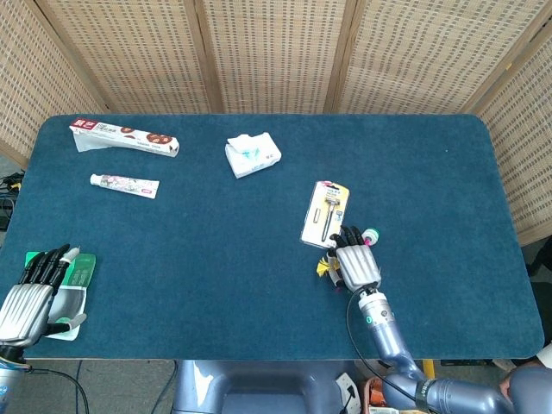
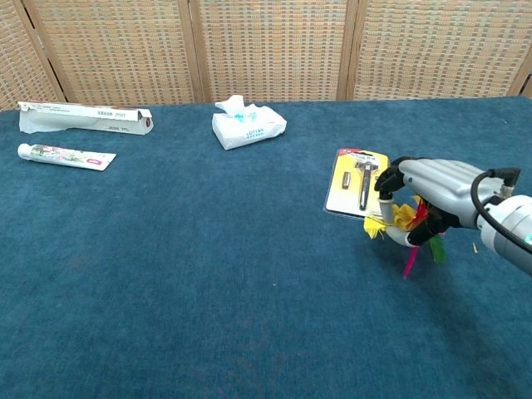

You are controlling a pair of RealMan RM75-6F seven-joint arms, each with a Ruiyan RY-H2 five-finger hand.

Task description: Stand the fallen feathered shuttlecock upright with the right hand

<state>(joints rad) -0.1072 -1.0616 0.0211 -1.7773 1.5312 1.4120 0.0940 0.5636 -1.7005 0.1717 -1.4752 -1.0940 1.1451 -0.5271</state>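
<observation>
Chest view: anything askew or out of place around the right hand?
Yes: the shuttlecock is off upright, feathers splayed sideways under the right hand that holds it. It crowds the near edge of the razor card; whether they touch, I cannot tell.

The razor card (image 2: 357, 184) lies just beside the right hand (image 2: 428, 195); bare cloth (image 2: 249, 274) elsewhere around.

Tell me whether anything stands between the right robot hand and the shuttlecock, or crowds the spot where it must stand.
Nothing stands between: the right robot hand already grips the shuttlecock. The yellow razor card lies close on the far-left side, so set it down clear of that.
</observation>
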